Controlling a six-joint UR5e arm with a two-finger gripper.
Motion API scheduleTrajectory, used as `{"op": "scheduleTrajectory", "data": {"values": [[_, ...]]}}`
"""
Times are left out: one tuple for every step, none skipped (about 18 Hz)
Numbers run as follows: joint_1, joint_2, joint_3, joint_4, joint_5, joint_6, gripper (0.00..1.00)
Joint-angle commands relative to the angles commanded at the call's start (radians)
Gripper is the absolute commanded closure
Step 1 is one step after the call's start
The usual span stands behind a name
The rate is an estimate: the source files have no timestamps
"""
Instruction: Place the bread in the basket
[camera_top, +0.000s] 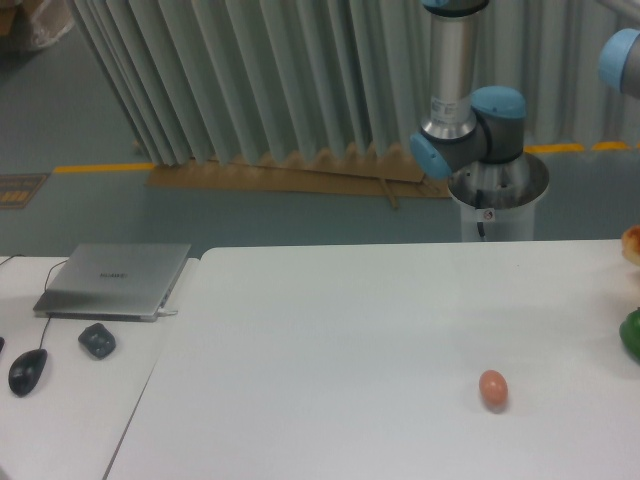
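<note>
Only a small golden-orange piece shows at the right edge of the frame, level with the table's far side; it looks like the left end of the bread. The gripper is out of view past the right edge. What shows of the arm is its base column and shoulder joint behind the table and a blue joint cap at the top right. The basket is out of view. Whether the bread is held cannot be seen.
A small round brownish-orange egg lies on the white table towards the front right. A green object is cut off at the right edge. On the left desk are a closed laptop and two mice.
</note>
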Motion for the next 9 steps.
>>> {"op": "scheduleTrajectory", "data": {"values": [[0.014, 0.000, -0.005, 0.002, 0.002, 0.044, 0.50], [0.028, 0.000, -0.006, 0.002, 0.006, 0.097, 0.50], [0.043, 0.002, -0.012, 0.002, 0.018, 0.149, 0.50], [0.052, 0.002, -0.012, 0.002, 0.031, 0.192, 0.50], [0.058, 0.002, -0.012, 0.000, 0.041, 0.218, 0.50], [0.062, 0.002, -0.014, 0.000, 0.051, 0.232, 0.50], [0.100, 0.005, -0.014, -0.003, 0.054, 0.273, 0.50], [0.123, 0.005, -0.014, -0.002, 0.052, 0.313, 0.50], [0.149, 0.006, -0.014, 0.002, 0.054, 0.356, 0.50]]}}
